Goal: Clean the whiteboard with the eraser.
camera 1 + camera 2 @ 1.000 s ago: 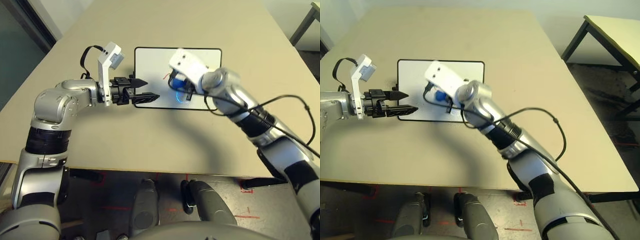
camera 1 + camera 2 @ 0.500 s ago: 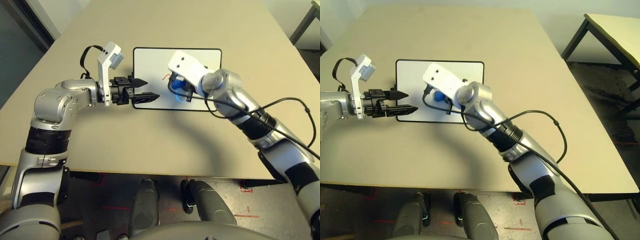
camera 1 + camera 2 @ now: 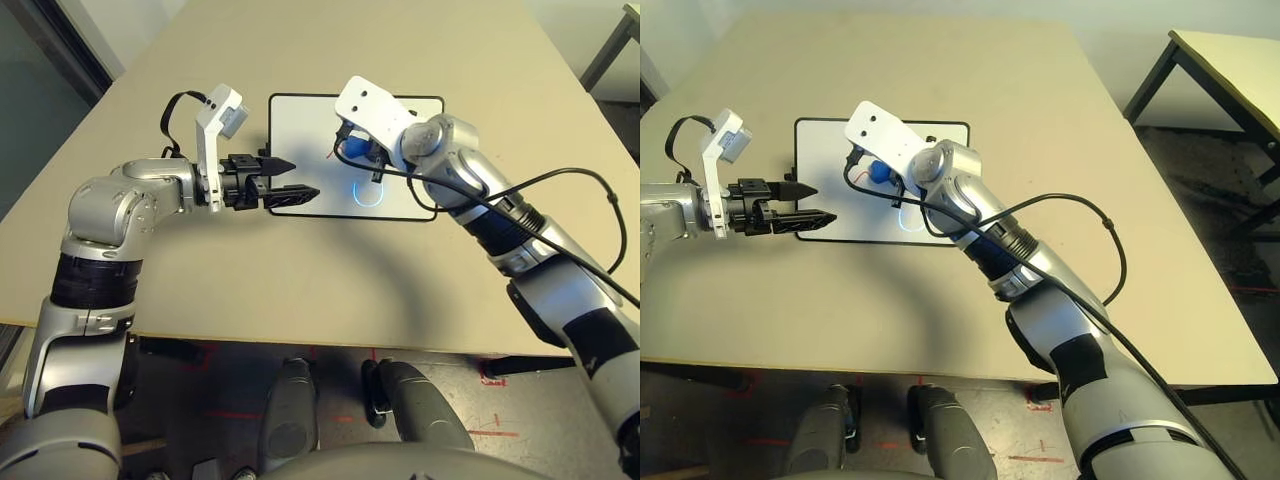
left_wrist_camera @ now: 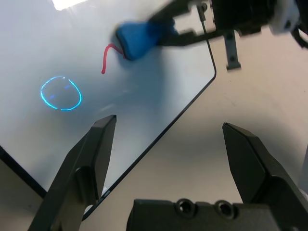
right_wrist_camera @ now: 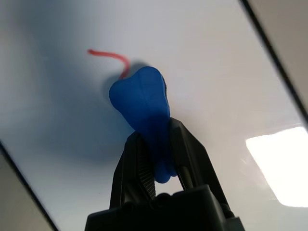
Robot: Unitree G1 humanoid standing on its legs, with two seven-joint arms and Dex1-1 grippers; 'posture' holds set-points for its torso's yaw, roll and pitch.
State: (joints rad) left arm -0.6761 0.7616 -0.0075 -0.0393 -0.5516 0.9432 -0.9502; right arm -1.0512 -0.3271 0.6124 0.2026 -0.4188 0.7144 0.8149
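The whiteboard (image 3: 305,130) lies flat on the tan table, black-framed. On it are a short red stroke (image 4: 107,57) and a blue ring of reflected light. My right gripper (image 5: 153,144) is shut on the eraser (image 5: 139,98), a bright blue block. The eraser's end presses on the board right at one end of the red stroke (image 5: 108,54), farther from me than the ring. My left gripper (image 3: 305,178) is open with nothing between its fingers. It hovers over the board's near left corner, pointing toward the eraser (image 4: 142,38).
A black cable (image 3: 560,190) loops from my right forearm over the table right of the board. The table's near edge (image 3: 300,345) runs in front of me. Another table (image 3: 1230,70) stands off to the far right.
My right gripper has carried the eraser away from me across the board, off the blue ring and up to the red stroke. The ring is now uncovered. The left arm has held still.
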